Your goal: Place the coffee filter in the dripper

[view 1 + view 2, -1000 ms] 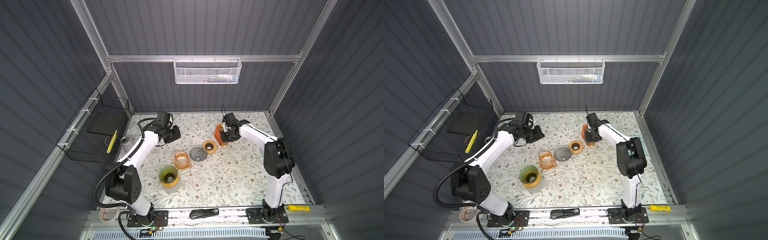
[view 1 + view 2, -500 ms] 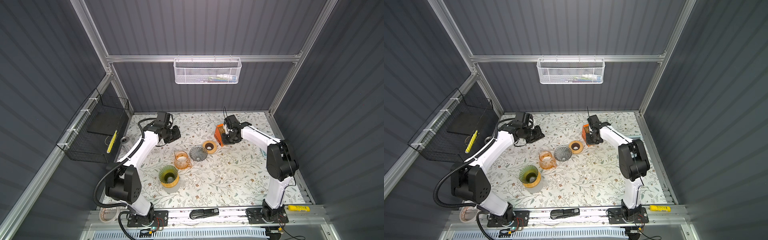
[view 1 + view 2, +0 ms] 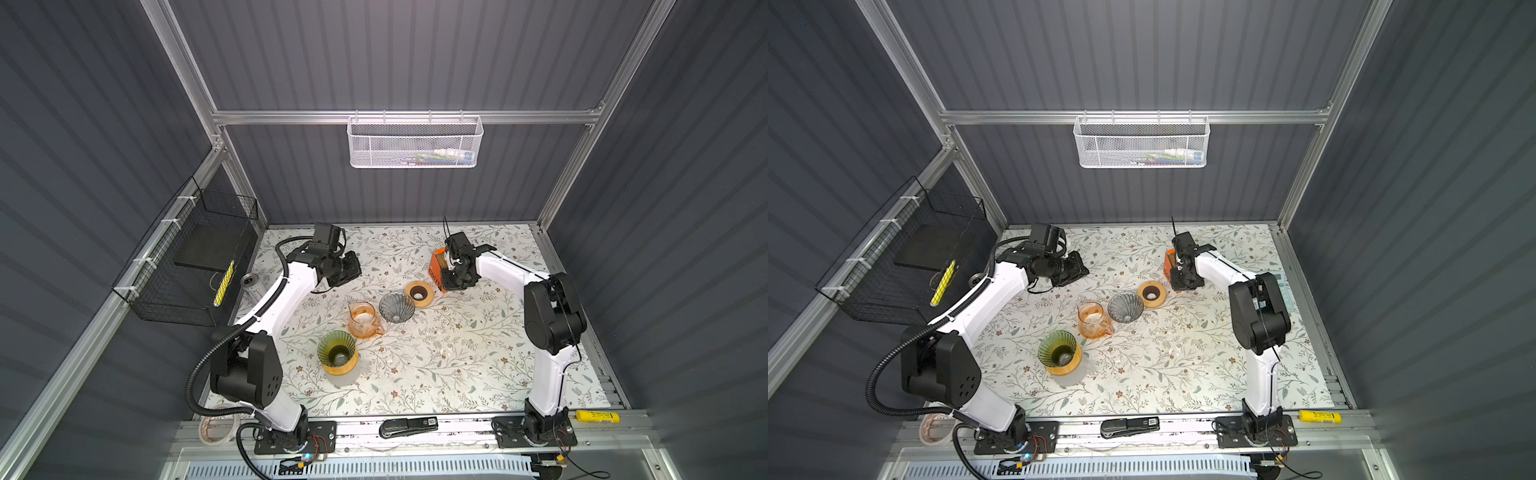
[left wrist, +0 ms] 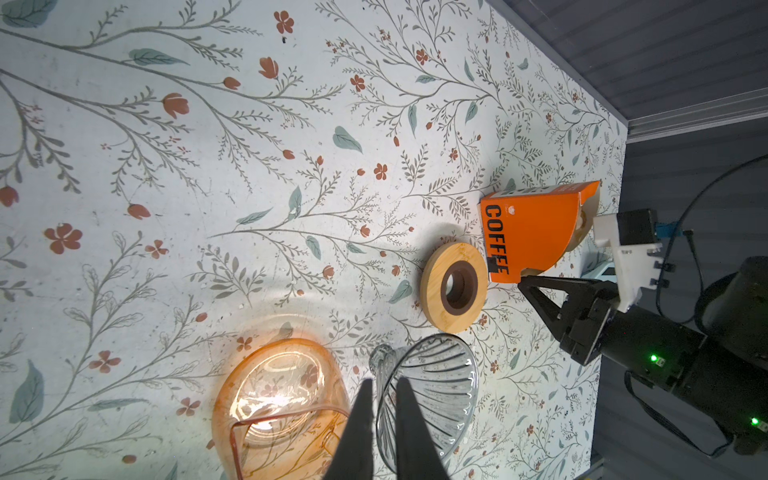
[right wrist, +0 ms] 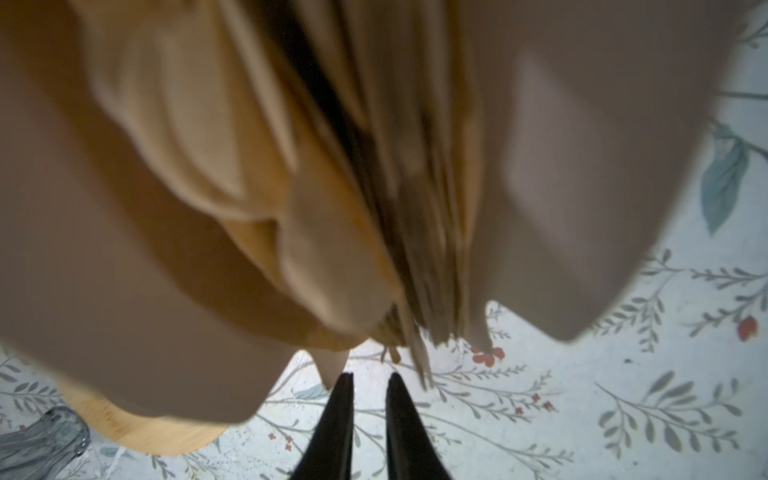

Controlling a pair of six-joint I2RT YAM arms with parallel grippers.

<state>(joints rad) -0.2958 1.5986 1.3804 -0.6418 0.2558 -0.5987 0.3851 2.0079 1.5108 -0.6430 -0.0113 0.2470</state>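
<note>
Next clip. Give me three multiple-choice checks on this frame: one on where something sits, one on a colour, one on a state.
1. The wooden ring lies:
A) between the orange box and the grey glass dripper
B) in a drawer
C) on a plate

2. The glass pitcher is:
A) blue
B) amber
C) black

3. The green dripper is:
A) lined with paper
B) tipped on its side
C) upright and empty

Key:
1 A, the ring lies between the two in both top views.
2 B, its glass shows amber in the left wrist view.
3 C, its mouth faces up and its bare green ribs show from above.
</note>
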